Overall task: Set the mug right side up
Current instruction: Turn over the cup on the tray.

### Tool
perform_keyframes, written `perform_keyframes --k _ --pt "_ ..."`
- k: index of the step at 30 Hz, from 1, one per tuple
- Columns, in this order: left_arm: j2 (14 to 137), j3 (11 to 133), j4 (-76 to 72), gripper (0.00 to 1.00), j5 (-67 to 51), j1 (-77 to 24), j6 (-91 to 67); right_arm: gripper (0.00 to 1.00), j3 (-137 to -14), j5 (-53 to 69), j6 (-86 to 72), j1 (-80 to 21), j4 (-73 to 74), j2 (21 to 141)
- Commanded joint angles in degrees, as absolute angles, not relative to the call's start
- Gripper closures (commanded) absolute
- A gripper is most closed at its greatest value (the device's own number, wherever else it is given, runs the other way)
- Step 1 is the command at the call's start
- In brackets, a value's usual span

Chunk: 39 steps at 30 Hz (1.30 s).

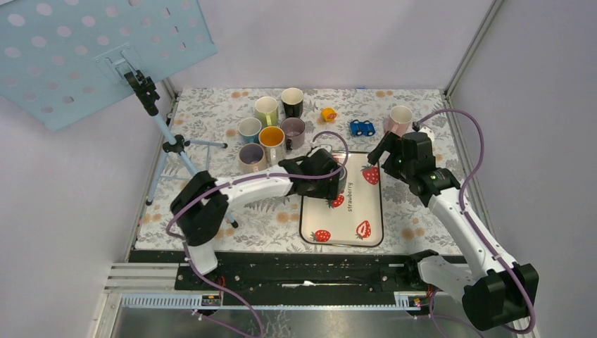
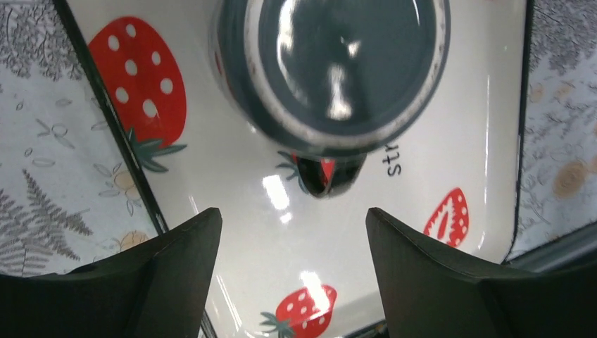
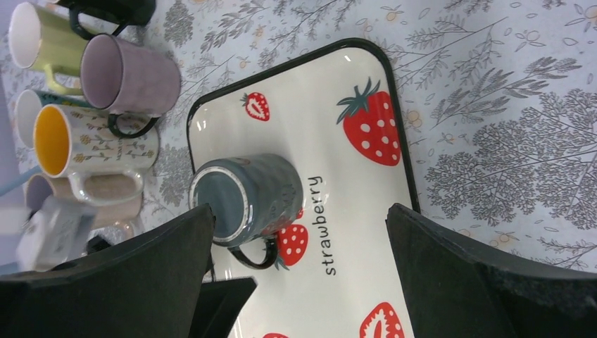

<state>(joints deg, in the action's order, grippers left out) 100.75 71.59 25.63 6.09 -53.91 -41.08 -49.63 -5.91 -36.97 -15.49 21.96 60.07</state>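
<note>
Starting at the near edge of the table (image 1: 225, 113), where both arms are bolted: the strawberry tray (image 1: 352, 225) sits near the middle of that edge, and the mug (image 3: 264, 193) is on the tray's far-left part. It's upside down, rim on the tray, base up, so its long axis runs vertical. The handle (image 2: 329, 176) sticks out toward the near edge. The left claw (image 2: 290, 217) is right there, spread wide and holding nothing, with the mug just ahead of its tips and the handle pointing back between them. Over by the tray's far-right corner hangs the right claw (image 1: 379, 153), also spread and empty, looking across at the mug from well apart. So the left arm is clearly the nearer one, and I'd say the grab is its to make. Beyond, toward the far-left corner, a cluster of upright cups (image 1: 271, 130) stands close, so a flip has little room that way.
</note>
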Motion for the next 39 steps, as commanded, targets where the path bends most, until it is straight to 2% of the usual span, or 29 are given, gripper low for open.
perform_keyframes --k 1,13,22,26,33,38,39 --pt "105.1 79.3 26.7 0.24 10.3 -54.1 -41.7 0.00 -49.5 -2.6 -35.4 -14.6 19.3 58.2" --pt "111.6 86.1 30.0 0.41 11.6 -55.0 -40.3 0.00 -48.6 -0.1 -34.6 -13.7 17.9 58.5" --pt "113.5 87.4 31.4 0.47 12.9 -55.5 -40.5 0.00 -47.5 1.6 -35.0 -13.5 17.0 58.3" --pt "114.0 88.1 31.4 0.53 14.6 -55.5 -40.6 0.00 -47.7 1.8 -34.8 -13.5 17.1 58.4" --pt "114.6 89.1 31.3 0.68 15.4 -55.4 -39.3 0.00 -47.4 2.3 -34.8 -13.5 17.1 58.2" --pt "115.0 89.6 31.2 0.82 14.6 -55.3 -38.0 0.00 -46.7 2.9 -34.8 -13.5 16.6 58.0" --pt "115.0 89.4 30.9 0.88 14.2 -55.3 -37.6 0.00 -46.7 3.2 -34.8 -13.5 16.6 58.0"
